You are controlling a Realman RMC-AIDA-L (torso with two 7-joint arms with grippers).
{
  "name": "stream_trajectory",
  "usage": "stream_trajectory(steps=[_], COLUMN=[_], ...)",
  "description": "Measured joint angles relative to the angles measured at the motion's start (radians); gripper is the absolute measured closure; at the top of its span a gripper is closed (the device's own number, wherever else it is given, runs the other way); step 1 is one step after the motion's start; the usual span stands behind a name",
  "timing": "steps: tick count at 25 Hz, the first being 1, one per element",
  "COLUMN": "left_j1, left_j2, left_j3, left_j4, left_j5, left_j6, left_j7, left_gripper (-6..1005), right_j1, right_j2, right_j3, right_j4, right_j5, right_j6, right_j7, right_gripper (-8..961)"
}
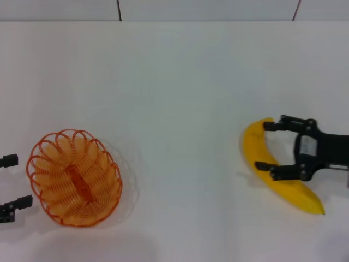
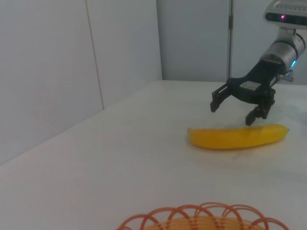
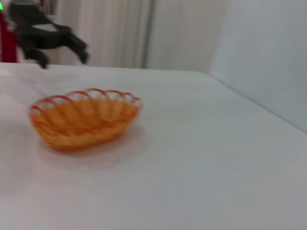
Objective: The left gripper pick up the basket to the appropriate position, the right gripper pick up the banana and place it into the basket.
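The orange wire basket [image 1: 75, 177] stands on the white table at the left, empty. My left gripper [image 1: 14, 182] is open just to the left of it, not touching it. The yellow banana [image 1: 252, 146] lies on the table at the right. My right gripper [image 1: 265, 146] is open and reaches over the banana's far half from the right. The left wrist view shows the right gripper [image 2: 231, 114] hovering a little above the banana [image 2: 237, 136], with the basket rim [image 2: 201, 215] close by. The right wrist view shows the basket [image 3: 84, 120] and the left gripper [image 3: 63, 60] beyond it.
The white table [image 1: 180, 98] runs back to a light wall [image 1: 163, 10] at its far edge. Nothing else stands between the basket and the banana.
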Motion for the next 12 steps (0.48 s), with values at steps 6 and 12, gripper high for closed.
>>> stream_trajectory(steps=[6, 12], left_j1=[0.003, -0.003], left_j2=[0.000, -0.002], left_j3=[0.000, 0.000], left_j4=[0.000, 0.000], left_j5=[0.000, -0.002], left_j6=[0.000, 0.000], left_j7=[0.000, 0.000], left_gripper=[123, 122], right_j1=[-0.047, -0.040], right_j2=[0.000, 0.002], right_j3=[0.075, 0.066], right_j4=[-0.048, -0.051], right_j5=[-0.011, -0.023], right_j6=[-0.055, -0.062], right_j7=[0.003, 0.003], right_gripper=[61, 62])
